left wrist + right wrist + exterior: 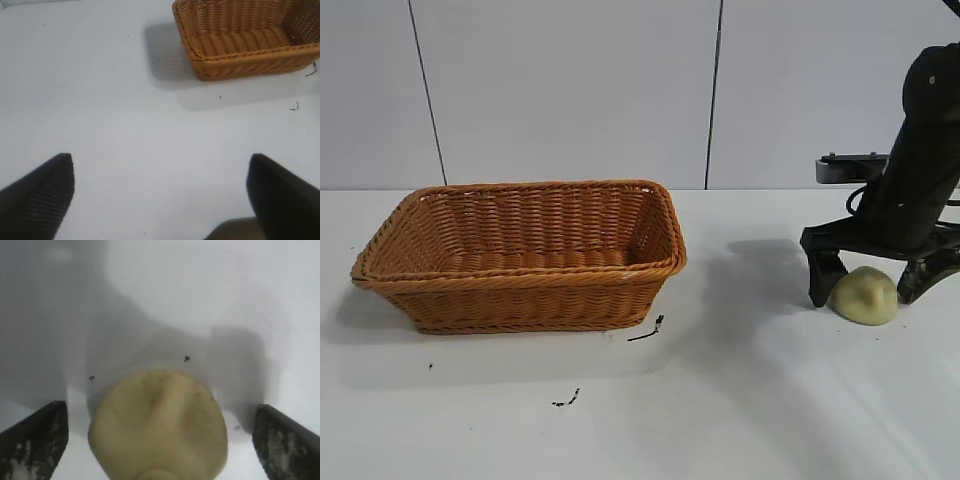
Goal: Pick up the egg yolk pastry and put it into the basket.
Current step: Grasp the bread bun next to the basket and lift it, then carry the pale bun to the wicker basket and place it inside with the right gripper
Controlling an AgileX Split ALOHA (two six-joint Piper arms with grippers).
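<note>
The egg yolk pastry, a small pale yellow dome, lies on the white table at the right. My right gripper is down at table level, open, with one finger on each side of the pastry and gaps between fingers and pastry. In the right wrist view the pastry fills the space between the two dark fingers. The orange-brown wicker basket stands at the left of the table and holds nothing. The left gripper is open over bare table, with the basket farther off in the left wrist view.
Small black marks lie on the table in front of the basket's right corner, and another nearer the front. A wide strip of white table separates basket and pastry. A panelled wall stands behind.
</note>
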